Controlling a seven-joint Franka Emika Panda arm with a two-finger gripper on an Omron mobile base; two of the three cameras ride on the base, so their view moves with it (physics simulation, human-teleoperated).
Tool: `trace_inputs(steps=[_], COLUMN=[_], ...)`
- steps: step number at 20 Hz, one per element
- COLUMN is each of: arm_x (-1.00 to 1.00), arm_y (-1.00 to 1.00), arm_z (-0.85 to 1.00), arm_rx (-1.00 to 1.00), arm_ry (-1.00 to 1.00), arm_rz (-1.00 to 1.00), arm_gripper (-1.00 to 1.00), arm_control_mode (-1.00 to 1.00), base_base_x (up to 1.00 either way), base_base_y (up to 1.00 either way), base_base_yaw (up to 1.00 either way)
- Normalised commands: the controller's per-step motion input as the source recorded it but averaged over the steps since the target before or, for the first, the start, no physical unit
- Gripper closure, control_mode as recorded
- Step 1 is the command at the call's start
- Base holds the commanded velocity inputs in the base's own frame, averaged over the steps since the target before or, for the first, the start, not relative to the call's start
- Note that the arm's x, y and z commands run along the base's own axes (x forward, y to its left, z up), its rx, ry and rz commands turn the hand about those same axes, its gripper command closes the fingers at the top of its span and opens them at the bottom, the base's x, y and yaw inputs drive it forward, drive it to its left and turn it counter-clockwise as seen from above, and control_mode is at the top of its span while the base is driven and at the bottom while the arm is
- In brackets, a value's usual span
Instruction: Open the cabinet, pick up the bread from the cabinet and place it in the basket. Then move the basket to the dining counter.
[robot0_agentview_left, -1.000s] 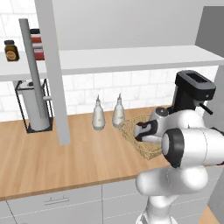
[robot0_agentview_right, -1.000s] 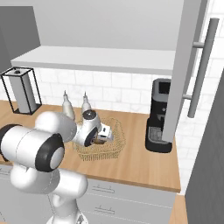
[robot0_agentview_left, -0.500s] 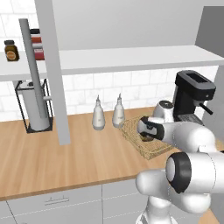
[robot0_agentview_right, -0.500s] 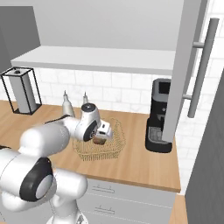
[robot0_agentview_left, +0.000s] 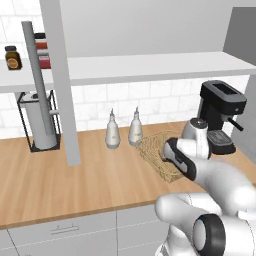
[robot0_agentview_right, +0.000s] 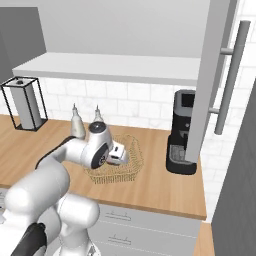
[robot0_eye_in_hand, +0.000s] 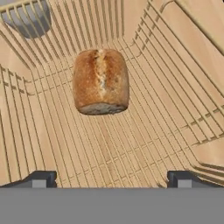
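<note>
One crusty golden-brown bread (robot0_eye_in_hand: 100, 81) loaf lies in open-weave wire basket (robot0_eye_in_hand: 175, 109); jaws wide, holding nothing.

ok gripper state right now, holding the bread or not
Gripper: open, holding nothing. The bread lies free on the floor of the basket, to one side of the fingertips.

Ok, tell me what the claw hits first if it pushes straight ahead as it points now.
Probably the wire floor of the tan open-weave basket; the open claw points at the empty part beside the bread, though depth is unclear.
</note>
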Motion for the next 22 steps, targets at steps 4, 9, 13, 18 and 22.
trace_inputs(steps=[4,9,13,18,22], arm_x=[-0.03,-0.12,0.00,-0.13,0.02], arm_y=[-0.15,-0.24,-0.42,-0.38,0.18], arm_z=[0.07,0.04,0.04,0.00,-0.21], arm_rx=[0.05,0.19,0.26,0.24,0.15], arm_ry=[0.00,0.03,0.06,0.10,0.01], arm_rz=[-0.28,-0.42,-0.36,-0.23,-0.16], arm_gripper=[-1.00,-1.00,-1.00,-1.00,-1.00], arm_control_mode=[-1.00,-1.00,-1.00,-1.00,-1.00], base_base_x=[0.00,0.00,0.00,0.00,0.00], base_base_y=[0.00,0.00,0.00,0.00,0.00], base_base_yaw=[0.00,0.00,0.00,0.00,0.00])
